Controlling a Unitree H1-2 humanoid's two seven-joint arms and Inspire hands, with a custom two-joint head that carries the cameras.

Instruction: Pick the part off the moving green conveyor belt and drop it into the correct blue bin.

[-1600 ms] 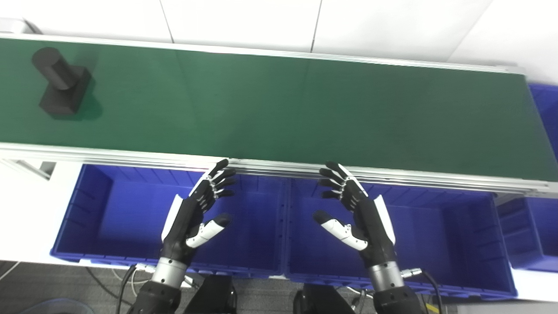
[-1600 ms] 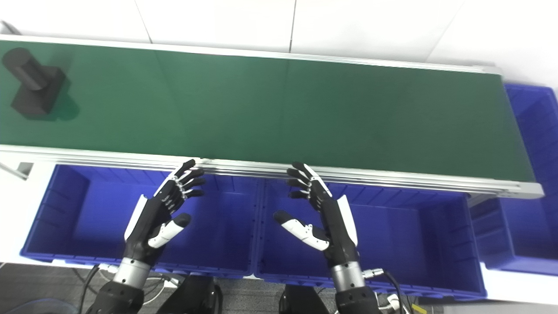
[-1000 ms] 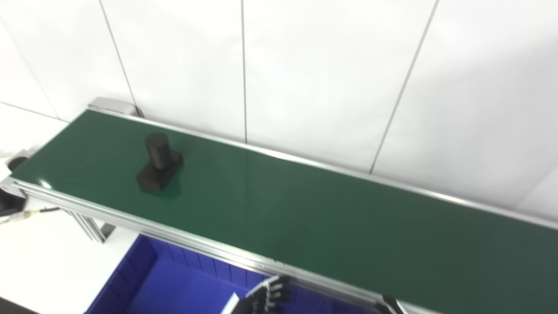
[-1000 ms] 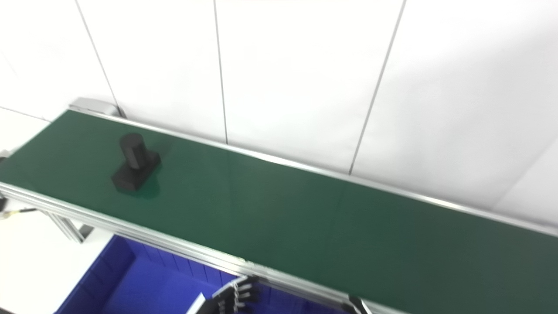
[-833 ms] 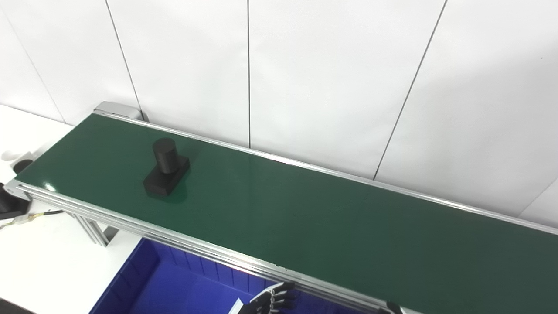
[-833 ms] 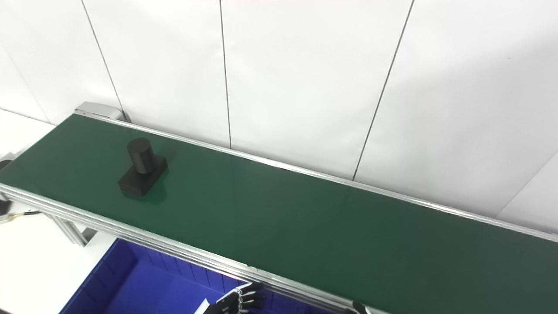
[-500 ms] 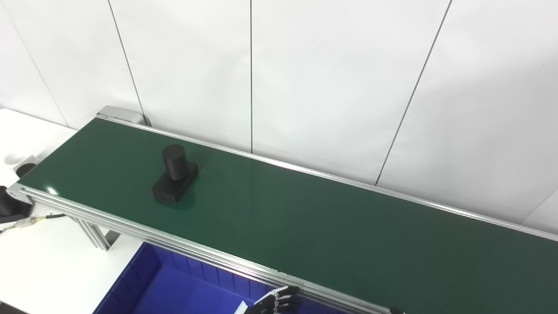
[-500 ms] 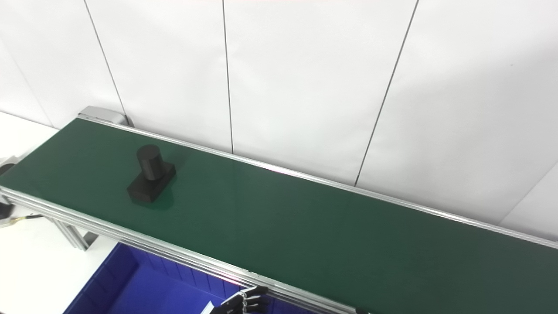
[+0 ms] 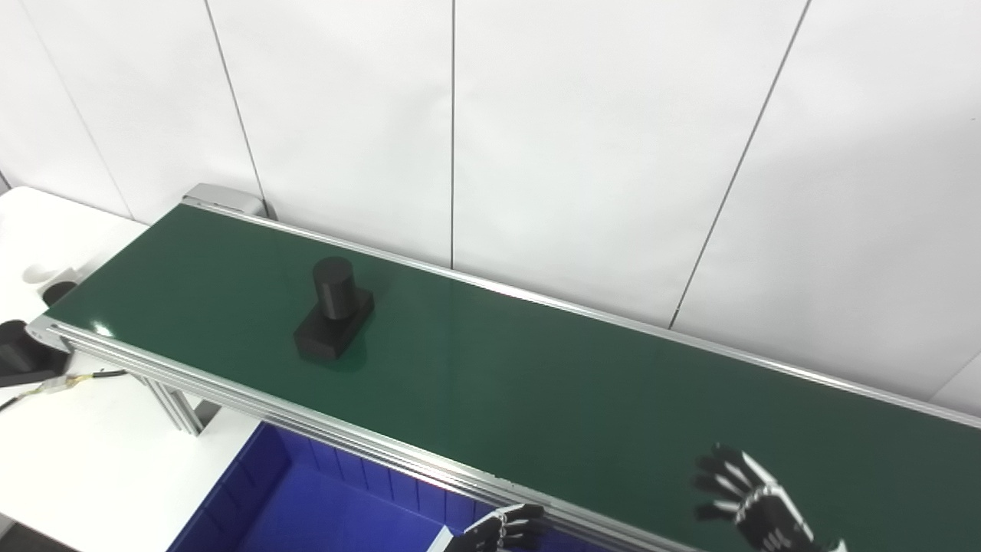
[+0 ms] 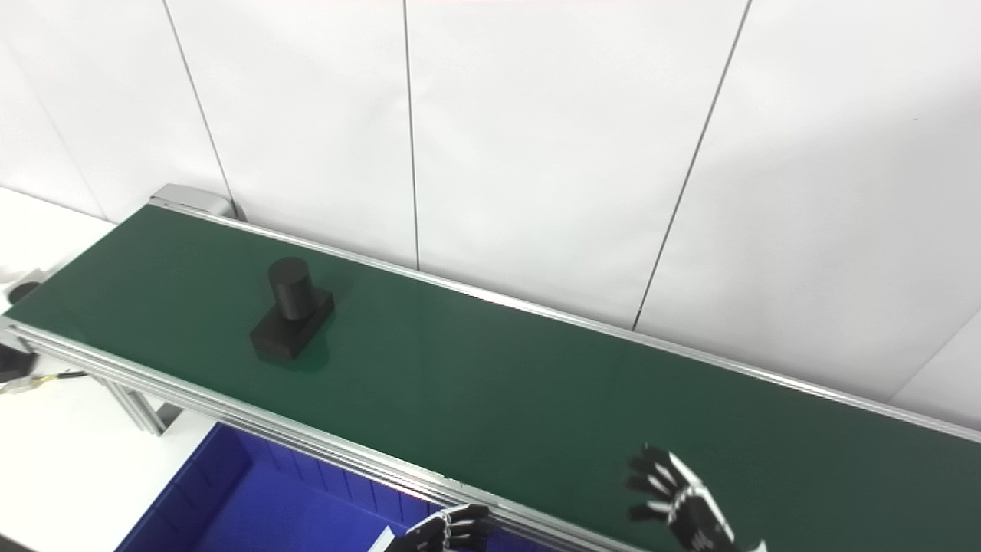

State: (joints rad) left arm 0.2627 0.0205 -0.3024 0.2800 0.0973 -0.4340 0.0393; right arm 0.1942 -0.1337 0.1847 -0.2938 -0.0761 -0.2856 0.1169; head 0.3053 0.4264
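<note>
Where white wall panels [image 9: 582, 146] back it, green belt [image 9: 536, 383]; both hands' fingers extended.

A white panelled wall [image 9: 582, 130] with thin dark vertical seams fills the far side. At the left lies a white desk [image 9: 69, 452], and on it near the left edge a small black block [image 9: 17, 360] with a thin cable [image 9: 57, 383] running off to the right. Slightly farther back on the desk sits a dark round hole [image 9: 55, 292]
</note>
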